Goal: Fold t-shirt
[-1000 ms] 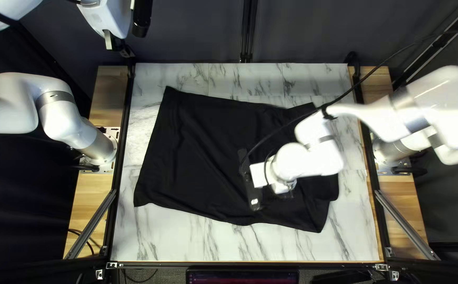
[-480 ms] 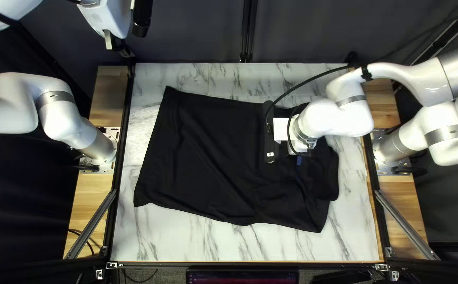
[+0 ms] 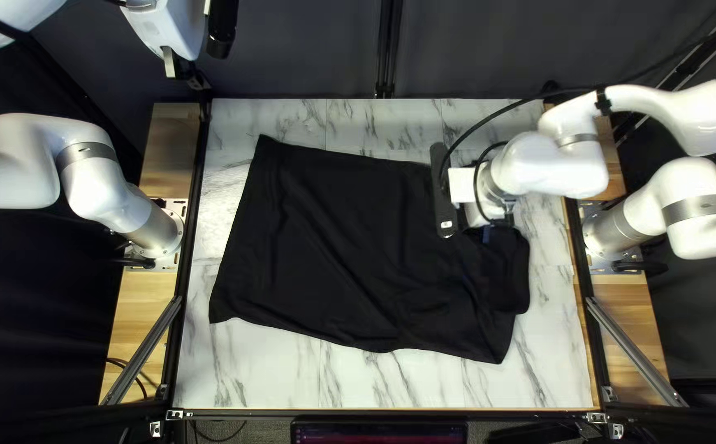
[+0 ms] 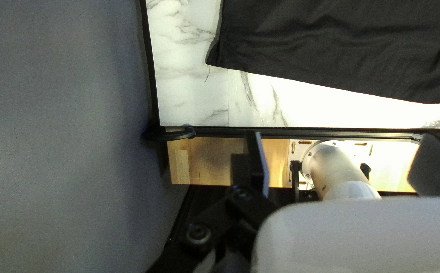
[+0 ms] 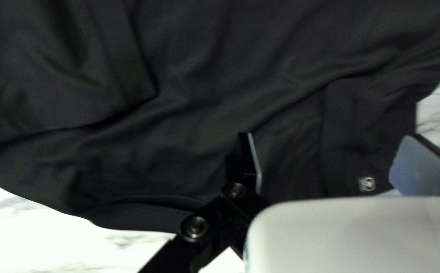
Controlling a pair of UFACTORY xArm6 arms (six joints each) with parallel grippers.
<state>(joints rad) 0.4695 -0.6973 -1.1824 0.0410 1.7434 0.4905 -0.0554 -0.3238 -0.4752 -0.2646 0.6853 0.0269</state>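
Note:
A black t-shirt lies spread on the table, its edges uneven and one part folded over near the right side. My right gripper hangs over its upper right part. In the right wrist view the shirt spreads wrinkled beneath my right gripper, whose fingers stand wide apart with no cloth pinched; a small pale mark shows on the fabric. My left gripper is raised beside the left edge of the table. Seen from the left wrist, that gripper is open and empty, with the shirt ahead of it.
Marble-patterned tabletop surrounds the shirt, widest along the near edge. Dark rails border it, with wooden strips outside them. A black cable loops from the right arm over the far right part of the table.
The right arm has drawn back from over the shirt's lower middle toward the far right, uncovering the cloth there. The shirt and the left arm look unmoved.

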